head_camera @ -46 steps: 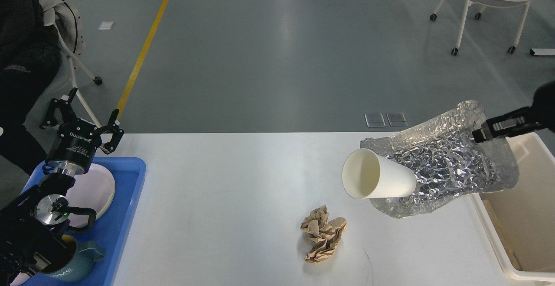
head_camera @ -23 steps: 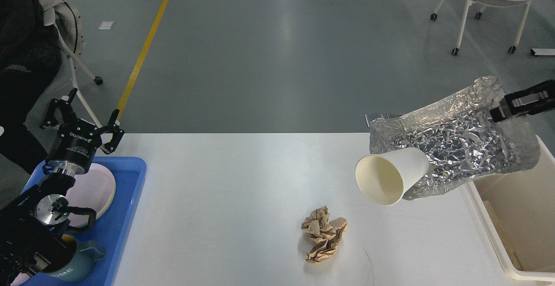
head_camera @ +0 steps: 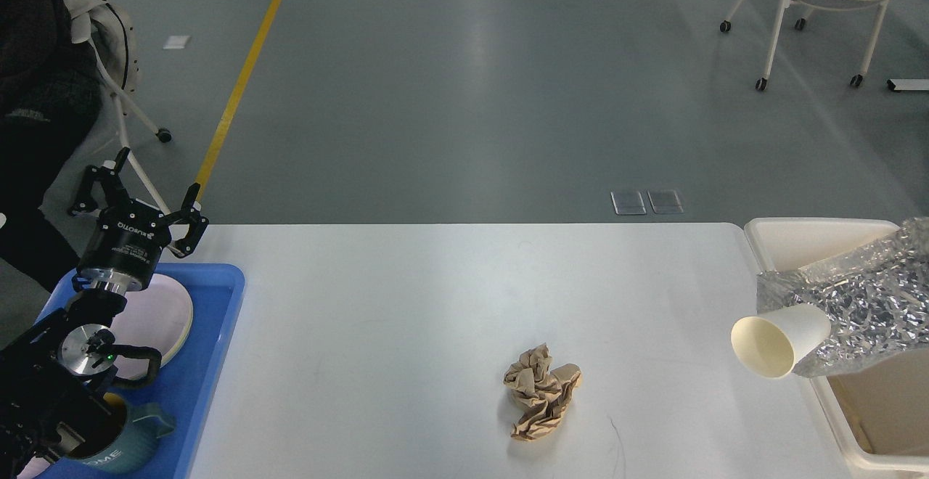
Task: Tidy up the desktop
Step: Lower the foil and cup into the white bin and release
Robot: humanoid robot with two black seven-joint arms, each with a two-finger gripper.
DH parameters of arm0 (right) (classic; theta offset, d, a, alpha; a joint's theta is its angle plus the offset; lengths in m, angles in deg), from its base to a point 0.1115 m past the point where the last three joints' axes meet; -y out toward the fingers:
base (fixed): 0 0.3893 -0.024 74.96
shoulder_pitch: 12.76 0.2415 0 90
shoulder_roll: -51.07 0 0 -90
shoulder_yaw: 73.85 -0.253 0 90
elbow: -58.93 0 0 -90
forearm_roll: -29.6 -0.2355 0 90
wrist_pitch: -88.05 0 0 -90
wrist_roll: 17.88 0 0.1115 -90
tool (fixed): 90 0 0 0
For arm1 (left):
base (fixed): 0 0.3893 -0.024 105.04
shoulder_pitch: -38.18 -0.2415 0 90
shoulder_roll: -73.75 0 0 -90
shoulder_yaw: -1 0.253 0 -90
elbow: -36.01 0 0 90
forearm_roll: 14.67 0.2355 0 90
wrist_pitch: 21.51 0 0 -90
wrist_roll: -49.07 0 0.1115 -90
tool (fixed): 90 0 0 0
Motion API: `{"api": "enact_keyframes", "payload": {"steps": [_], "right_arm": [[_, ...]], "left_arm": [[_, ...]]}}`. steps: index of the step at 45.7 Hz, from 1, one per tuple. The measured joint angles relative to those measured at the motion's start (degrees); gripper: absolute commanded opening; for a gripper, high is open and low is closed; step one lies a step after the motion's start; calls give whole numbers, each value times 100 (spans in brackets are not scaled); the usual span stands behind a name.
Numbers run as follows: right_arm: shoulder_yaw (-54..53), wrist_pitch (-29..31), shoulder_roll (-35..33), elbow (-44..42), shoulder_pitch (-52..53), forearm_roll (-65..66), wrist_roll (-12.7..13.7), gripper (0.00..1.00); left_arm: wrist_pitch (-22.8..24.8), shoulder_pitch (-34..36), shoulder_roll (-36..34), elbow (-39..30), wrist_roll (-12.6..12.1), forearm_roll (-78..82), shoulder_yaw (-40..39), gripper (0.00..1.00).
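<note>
Clearly our left claw (head_camera: 138, 199) stood wide open and empty, above the left edge of the white surface (head_camera: 406, 319); we could not see our right claw.

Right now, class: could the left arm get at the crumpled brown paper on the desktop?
Probably yes. The left gripper hangs open above the blue tray, and only bare desktop lies between it and the crumpled brown paper. Whether it reaches that far is uncertain.

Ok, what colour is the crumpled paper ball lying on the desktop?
Light brown, kraft-like tan. The crumpled paper ball shows best in the head view, on the white desktop.
</note>
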Motion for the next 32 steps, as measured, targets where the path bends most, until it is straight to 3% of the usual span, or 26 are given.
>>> {"api": "enact_keyframes", "payload": {"steps": [8,12,16,23,32], "right_arm": [[-536,33,-52,-2590,-2528,-946,0,0],[-676,99,-40,-3302,-3224,-1115,20,0],[-701,140,-9,-3563,-3510,-1168,146,0],[-648,159,53,-3645,-3660,-1163,585,0],[-465,220,-14,-3762,-3598,-1135,800,0]], "left_arm": [[0,0,0,0,0,0,0,100],[-4,0,0,0,0,0,0,100],[-8,0,0,0,0,0,0,100],[-9,0,0,0,0,0,0,100],[-9,0,0,0,0,1,0,100]]}}
